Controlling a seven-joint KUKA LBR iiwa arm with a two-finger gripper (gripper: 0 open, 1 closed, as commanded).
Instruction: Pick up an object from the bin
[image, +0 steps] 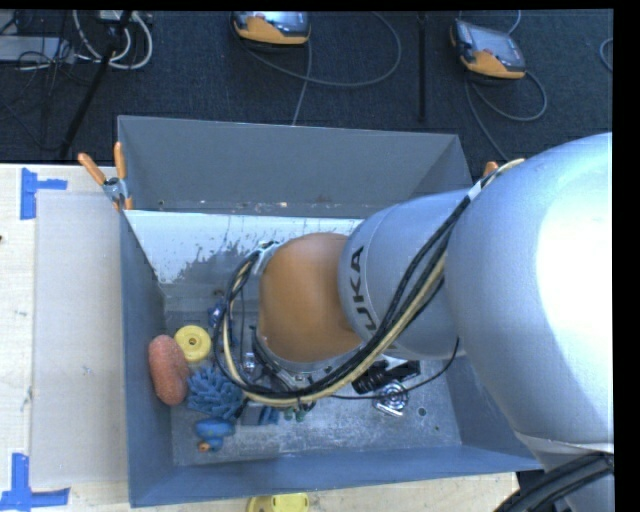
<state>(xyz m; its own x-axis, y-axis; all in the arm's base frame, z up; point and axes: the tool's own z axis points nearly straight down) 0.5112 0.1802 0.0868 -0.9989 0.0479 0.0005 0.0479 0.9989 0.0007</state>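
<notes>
Reading along the silver arm (430, 300), I make out KUKA in black letters next to the orange wrist cover (300, 295). The gripper (275, 388) sits low in the grey bin (300, 190), just beside a blue knobbly toy (215, 392) at the lower left. Whether it is released or clenched, I cannot tell. A yellow wheel (193, 343) and a reddish-brown oval (168, 368) lie close by.

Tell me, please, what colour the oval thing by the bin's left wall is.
The oval thing is reddish brown, clearest in the camera view.
</notes>
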